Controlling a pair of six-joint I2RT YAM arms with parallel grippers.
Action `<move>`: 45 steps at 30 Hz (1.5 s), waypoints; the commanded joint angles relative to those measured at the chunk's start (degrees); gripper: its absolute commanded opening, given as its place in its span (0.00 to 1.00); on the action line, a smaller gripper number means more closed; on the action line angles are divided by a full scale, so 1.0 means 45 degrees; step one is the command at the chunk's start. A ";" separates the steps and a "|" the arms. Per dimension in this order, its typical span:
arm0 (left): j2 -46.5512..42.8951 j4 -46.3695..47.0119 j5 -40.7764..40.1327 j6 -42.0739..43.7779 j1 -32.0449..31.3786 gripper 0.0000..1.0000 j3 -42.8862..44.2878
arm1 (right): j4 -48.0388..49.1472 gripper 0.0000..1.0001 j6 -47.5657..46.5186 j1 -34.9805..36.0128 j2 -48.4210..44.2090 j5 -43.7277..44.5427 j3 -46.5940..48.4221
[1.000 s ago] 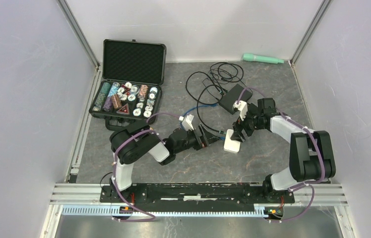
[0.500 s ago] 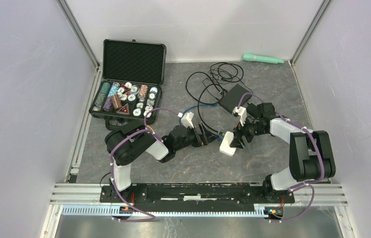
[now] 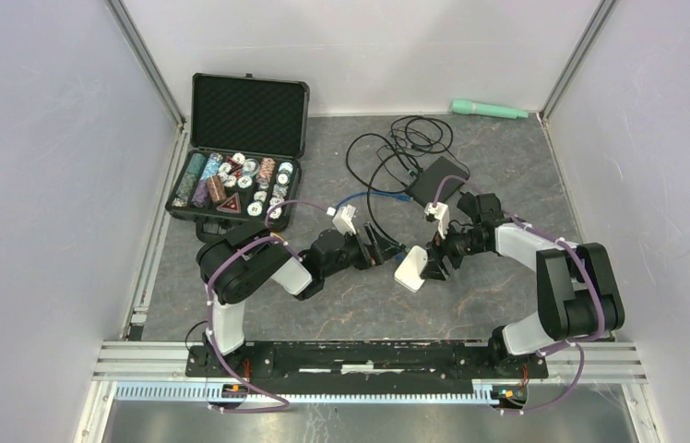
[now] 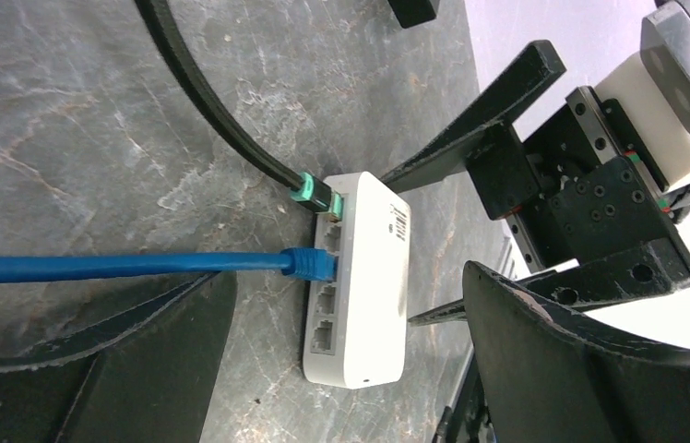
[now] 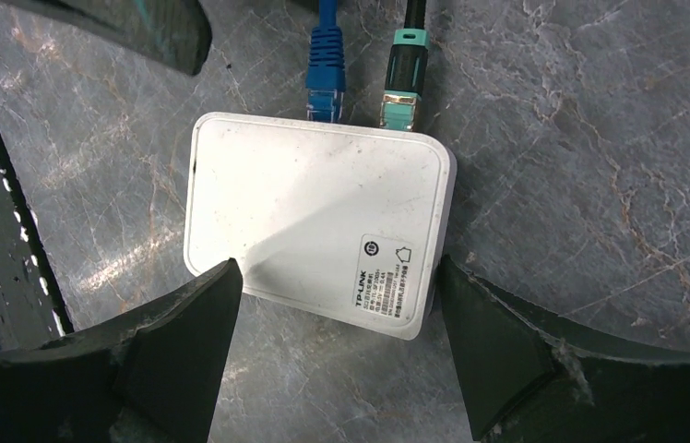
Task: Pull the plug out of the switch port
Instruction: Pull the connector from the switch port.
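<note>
Left wrist: left claw (image 4: pixel 350 286) spread before blue plug (image 4: pixel 312 264), black plug (image 4: pixel 316 196) just beside; right claw (image 5: pixel 337 281) pinches switch (image 5: pixel 304 194).

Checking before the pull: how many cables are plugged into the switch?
2. The blue plug sits mid-row on the switch; the teal plug is at the row's end. Other ports look empty.

Showing white on the switch (image 5: pixel 314 217), with small black print. Showing blue on one plug (image 5: pixel 326 55), black with a teal collar on the neighbouring plug (image 5: pixel 404 57). Showing grey marbling with pale veins across the bench (image 3: pixel 341 309), mint green on the torch (image 3: pixel 489 110) at the far right corner, black on the case (image 3: pixel 249 113) at the far left.
</note>
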 commanded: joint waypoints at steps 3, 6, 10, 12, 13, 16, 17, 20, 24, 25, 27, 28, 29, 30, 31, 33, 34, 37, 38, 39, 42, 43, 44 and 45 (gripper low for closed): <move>0.0706 -0.0934 0.0587 -0.1200 -0.0612 1.00 -0.0055 | 0.0480 0.84 0.0268 0.0207 0.0276 -0.0178 -0.0230; 0.1219 -0.0264 0.0682 -0.1812 -0.0679 1.00 0.0041 | 0.0522 0.84 0.0234 0.0245 0.0238 -0.0147 -0.0272; 0.1386 -0.0022 0.0610 -0.1894 -0.0680 1.00 -0.0044 | 0.0489 0.83 0.0041 0.0242 0.0180 0.0072 -0.0395; 0.1395 0.0190 0.0593 -0.1910 -0.0664 1.00 -0.0076 | 0.0439 0.83 -0.0118 0.0245 0.0197 0.0131 -0.0415; 0.1440 0.0352 0.0592 -0.1975 -0.0662 1.00 -0.0051 | 0.0407 0.83 -0.0198 0.0242 0.0215 0.0127 -0.0393; 0.1816 0.1167 0.0738 -0.2138 -0.0621 1.00 0.0006 | 0.0382 0.83 -0.0349 0.0241 0.0163 0.0235 -0.0387; 0.1898 0.1336 0.0820 -0.2187 -0.0609 1.00 0.0033 | 0.0395 0.83 -0.0381 0.0246 0.0136 0.0276 -0.0423; 0.2050 0.1733 0.0975 -0.2214 -0.0599 0.98 0.0054 | 0.0287 0.83 -0.0568 0.0245 0.0137 0.0395 -0.0485; 0.2065 0.2197 0.1329 -0.2039 -0.0510 0.90 0.0071 | 0.0177 0.83 -0.0722 0.0235 0.0223 0.0481 -0.0475; 0.2054 0.2195 0.1354 -0.2037 -0.0476 0.87 0.0057 | 0.0181 0.83 -0.0738 0.0235 0.0228 0.0502 -0.0475; 0.2013 0.2141 0.1367 -0.2039 -0.0431 0.81 0.0030 | 0.0152 0.83 -0.0796 0.0248 0.0234 0.0559 -0.0475; 0.2001 0.2100 0.1369 -0.2059 -0.0417 0.77 -0.0002 | 0.0132 0.83 -0.0829 0.0233 0.0254 0.0608 -0.0470; 0.1982 0.2113 0.1368 -0.2069 -0.0425 0.72 -0.0027 | 0.0103 0.83 -0.0891 0.0227 0.0272 0.0647 -0.0476; 0.1963 0.2130 0.1378 -0.2113 -0.0406 0.67 -0.0049 | 0.0054 0.83 -0.0968 0.0226 0.0339 0.0676 -0.0494; 0.1941 0.2154 0.1354 -0.2164 -0.0394 0.63 -0.0062 | -0.0006 0.83 -0.1076 0.0225 0.0380 0.0698 -0.0476; 0.2003 0.2206 0.1349 -0.2153 -0.0367 0.61 -0.0054 | -0.0237 0.83 -0.1332 0.0212 0.0560 0.0698 -0.0392; 0.2068 0.2329 0.1394 -0.2115 -0.0329 0.61 -0.0036 | -0.0300 0.83 -0.1419 0.0202 0.0654 0.0718 -0.0380; 0.2283 0.2584 0.1456 -0.2108 -0.0125 0.58 -0.0074 | -0.0289 0.82 -0.1521 0.0184 0.0734 0.0887 -0.0379; 0.2309 0.2636 0.1437 -0.2098 -0.0081 0.55 -0.0103 | -0.0294 0.82 -0.1557 0.0167 0.0725 0.0935 -0.0388; 0.2291 0.2643 0.1427 -0.2089 -0.0042 0.50 -0.0120 | -0.0281 0.82 -0.1577 0.0159 0.0690 0.0952 -0.0397; 0.2248 0.2639 0.1349 -0.2110 0.0005 0.43 -0.0179 | -0.0271 0.82 -0.1582 0.0143 0.0653 0.0969 -0.0436; 0.2261 0.2636 0.1332 -0.2128 0.0004 0.43 -0.0157 | -0.0269 0.82 -0.1582 0.0136 0.0652 0.0969 -0.0435; 0.2274 0.2644 0.1330 -0.2145 0.0023 0.43 -0.0147 | -0.0287 0.82 -0.1599 0.0144 0.0648 0.0971 -0.0421; 0.2291 0.2640 0.1330 -0.2194 0.0023 0.43 -0.0150 | -0.0288 0.82 -0.1602 0.0148 0.0662 0.0971 -0.0417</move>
